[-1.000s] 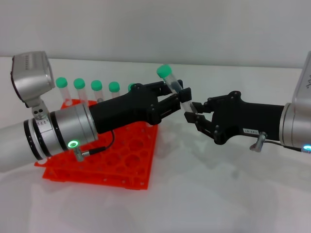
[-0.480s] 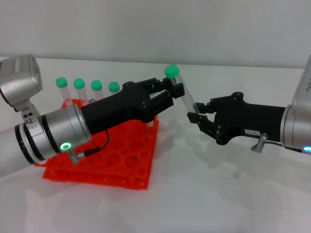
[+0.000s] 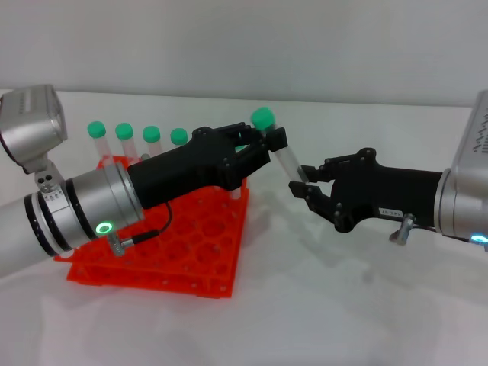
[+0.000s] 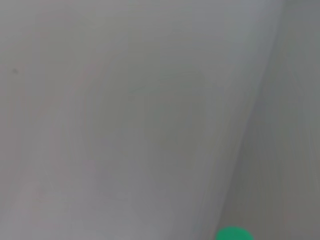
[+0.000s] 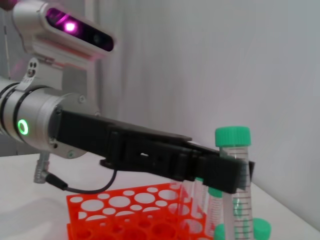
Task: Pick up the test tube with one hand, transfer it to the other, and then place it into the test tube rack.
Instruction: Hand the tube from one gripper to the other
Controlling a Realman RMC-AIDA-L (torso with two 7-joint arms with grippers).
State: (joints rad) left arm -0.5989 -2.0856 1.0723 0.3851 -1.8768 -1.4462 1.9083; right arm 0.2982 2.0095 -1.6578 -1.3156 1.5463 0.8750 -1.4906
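white table (image 3: 305, 305) | test tube (image 3: 278, 152) in left gripper (image 3: 271, 145) | right gripper (image 3: 301, 185) beside

Black claws — left arm (image 3: 91, 206) silver, green-lit; right arm (image 3: 461, 191) grey-white.

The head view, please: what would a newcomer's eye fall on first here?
Most striking is the test tube with its green cap, held tilted in mid-air between the two arms: the left gripper clamps it near the cap, while the right gripper sits at its lower end. Next comes the bright orange-red test tube rack under the left arm, with a row of green-capped tubes standing along its far side.
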